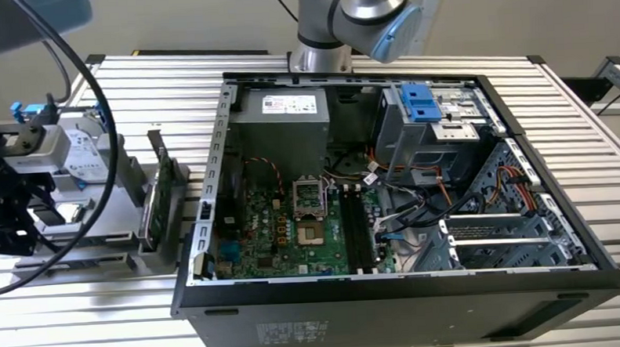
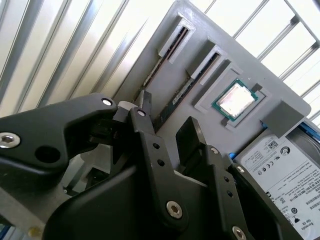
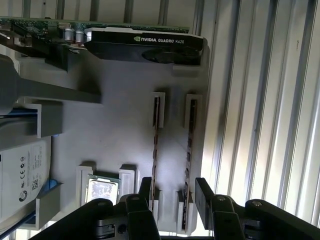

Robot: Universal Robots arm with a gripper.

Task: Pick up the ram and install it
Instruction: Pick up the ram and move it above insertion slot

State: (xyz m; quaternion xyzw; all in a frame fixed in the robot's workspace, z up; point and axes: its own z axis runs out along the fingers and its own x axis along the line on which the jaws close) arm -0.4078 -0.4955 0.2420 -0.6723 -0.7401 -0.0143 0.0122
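Ribbed aluminium table (image 3: 260,100) carries a grey holder (image 3: 115,135) where the ram (image 3: 155,145) stands on edge in a slot, a twin stick (image 3: 190,135) just beside it, and the gripper (image 3: 173,192) hangs near their ends with fingers apart, holding nothing.

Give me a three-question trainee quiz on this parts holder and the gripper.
1. True or false: the gripper holds one of the ram sticks.
2. How many ram sticks stand in the grey holder? A one, B two, C four.
3. Fill in: in the holder, the processor lies between the ram sticks and the ____.
Key: 1 false; 2 B; 3 hard drive.
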